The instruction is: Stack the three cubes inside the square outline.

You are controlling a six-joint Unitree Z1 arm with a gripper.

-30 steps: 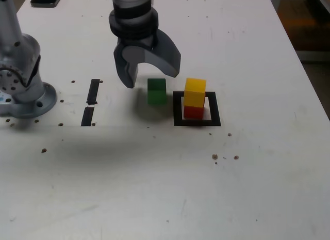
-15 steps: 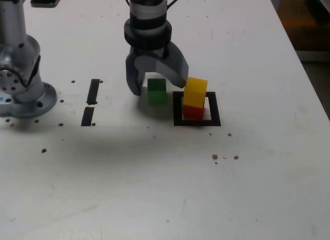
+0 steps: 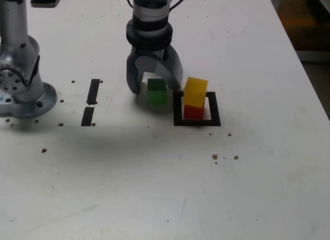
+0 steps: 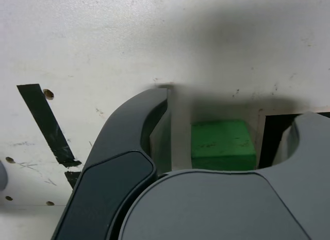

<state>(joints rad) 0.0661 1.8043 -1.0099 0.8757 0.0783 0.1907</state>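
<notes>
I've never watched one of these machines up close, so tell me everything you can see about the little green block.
The green cube is a small, matte, solid-coloured block with square faces, lying flat on the white table. It sits just outside the black tape square outline, on the exterior view's left of it, apart from the yellow cube stacked on the red cube. The claw straddles it, one finger on each side; the wrist view shows a gap on one side, so it looks not yet squeezed.
</notes>
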